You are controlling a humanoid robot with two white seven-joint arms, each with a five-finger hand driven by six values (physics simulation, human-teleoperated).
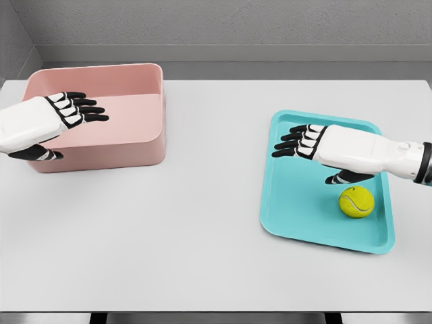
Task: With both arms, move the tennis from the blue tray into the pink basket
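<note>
Over the blue tray [297, 226] the right hand [317, 145] hovers, fingers [290, 143] spread, holding nothing — tennis ball [356, 201] sits just beside it, probably lining up a grab — left hand [47, 121] waits open-fingered over the pink basket [145, 145].

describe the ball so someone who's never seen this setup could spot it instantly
On the white table, look at the blue tray on the right side, opposite the pink basket on the left. The tennis ball sits in the tray's near right part, just below the right hand. It is the only round, yellow-green thing in view.

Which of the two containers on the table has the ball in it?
The blue tray on the right holds the tennis ball; the pink basket on the left has none.
</note>
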